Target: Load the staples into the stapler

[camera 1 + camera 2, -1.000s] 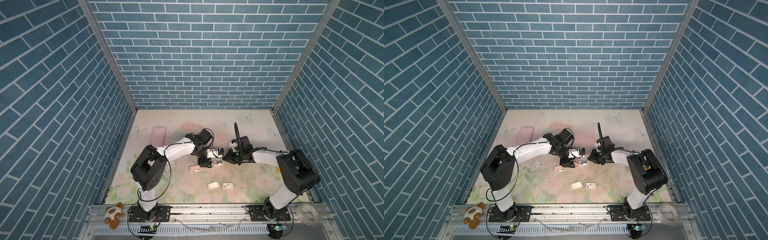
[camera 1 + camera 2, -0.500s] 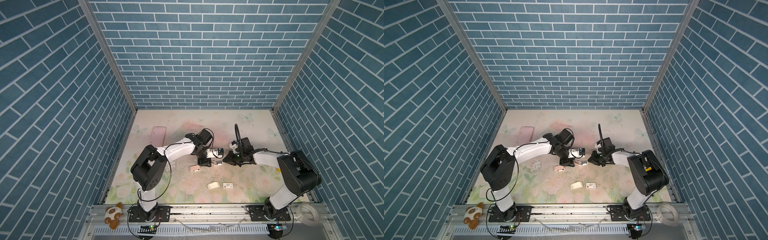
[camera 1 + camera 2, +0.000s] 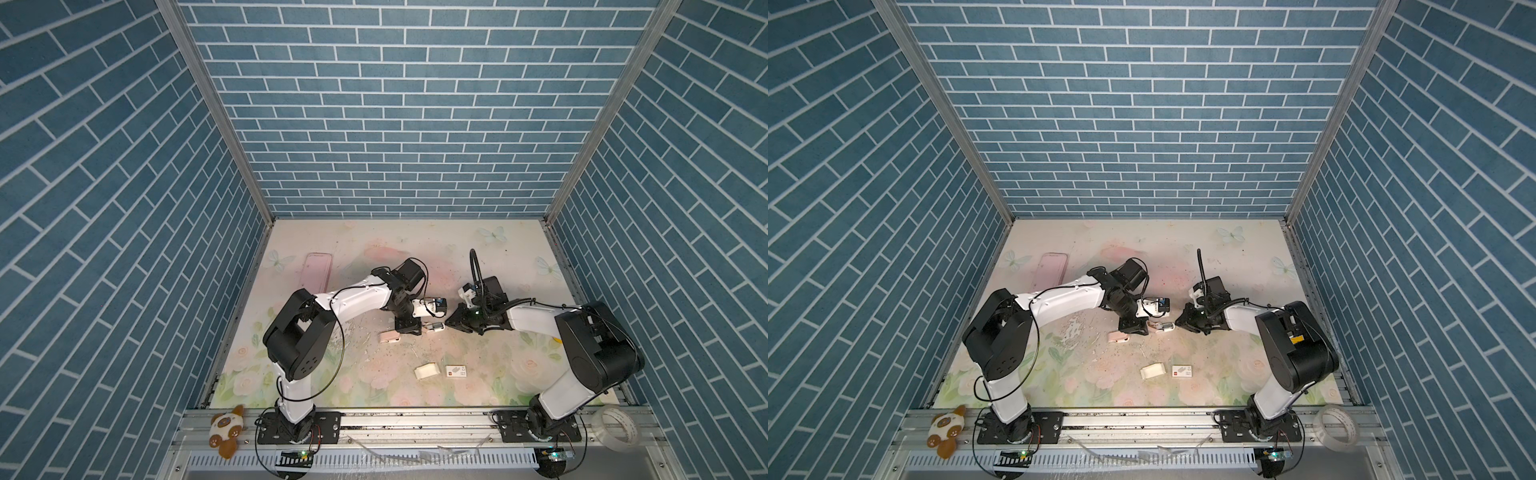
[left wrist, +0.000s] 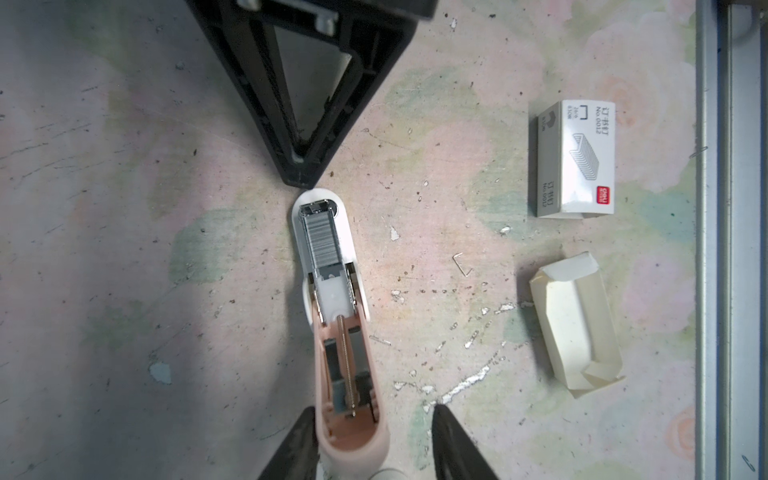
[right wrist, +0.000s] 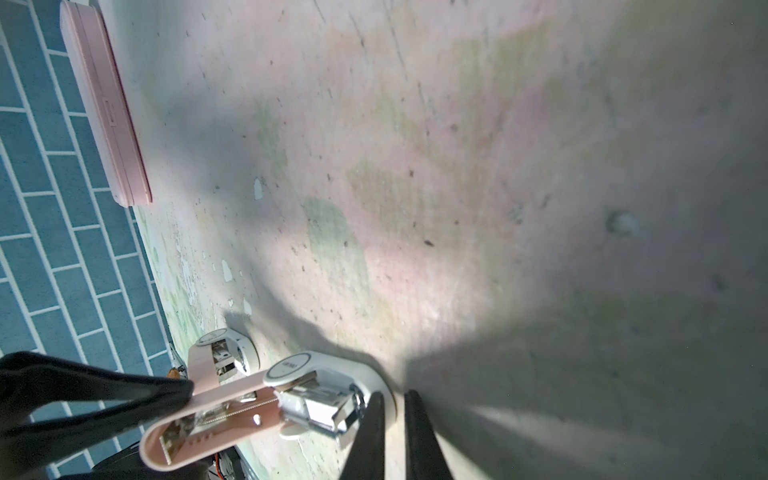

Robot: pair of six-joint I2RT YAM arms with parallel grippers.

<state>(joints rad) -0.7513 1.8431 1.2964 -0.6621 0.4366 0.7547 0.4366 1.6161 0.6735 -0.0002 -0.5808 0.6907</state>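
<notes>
1. Nearest the table's front edge lie the empty white tray (image 3: 427,370) and the red-marked sleeve (image 3: 456,371). They sit side by side, well apart from the work.
2. Mid-table we see the stapler (image 4: 328,299) lying open, its pink cover tilted up. The staples (image 4: 323,239) sit in its metal channel, close to the nose.
3. The left gripper (image 4: 372,409) straddles the pink cover with its jaws partly apart. One finger touches the cover and the other stands clear, so nothing is clamped.
4. The right gripper (image 4: 300,178) is pinched closed and empty, its tip right at the stapler's nose.
5. We judge the step in hand to be closing the stapler. To do it well, we brace the nose and swing the cover down squarely, so the pusher lands behind the strip. We press gently, because a skewed strip may jam.
6. Farthest back lies a flat pink case (image 3: 318,272), out of play.
</notes>
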